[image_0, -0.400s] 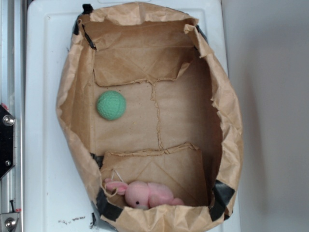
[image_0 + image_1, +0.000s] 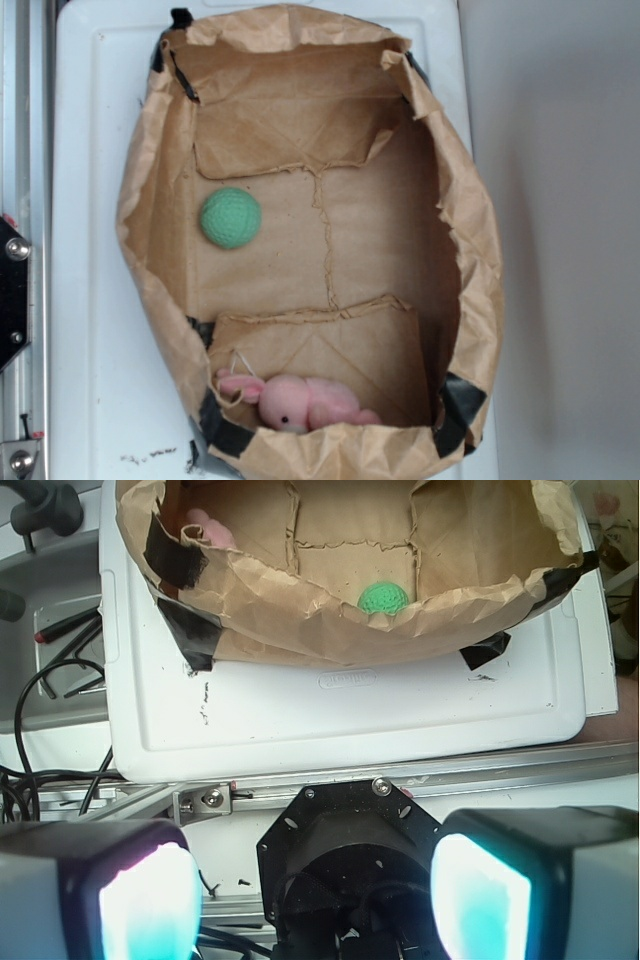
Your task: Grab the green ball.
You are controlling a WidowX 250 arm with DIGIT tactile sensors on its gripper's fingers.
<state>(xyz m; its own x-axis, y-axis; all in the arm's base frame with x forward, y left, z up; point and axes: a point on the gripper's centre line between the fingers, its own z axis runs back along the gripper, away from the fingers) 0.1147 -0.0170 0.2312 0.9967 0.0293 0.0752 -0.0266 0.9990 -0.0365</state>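
Resting at nine o'clock inside the torn paper bag, the green ball lies exposed; the gripper waits outside, fingers spread for approach.

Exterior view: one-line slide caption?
Green ball and pink plush bunny lie apart inside an open brown paper bag on a white tray.

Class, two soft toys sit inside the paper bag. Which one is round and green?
The green ball, a knitted sphere lying alone on the bag's floor. The other, a pink plush bunny, is elongated with ears and sits against the bag's end.
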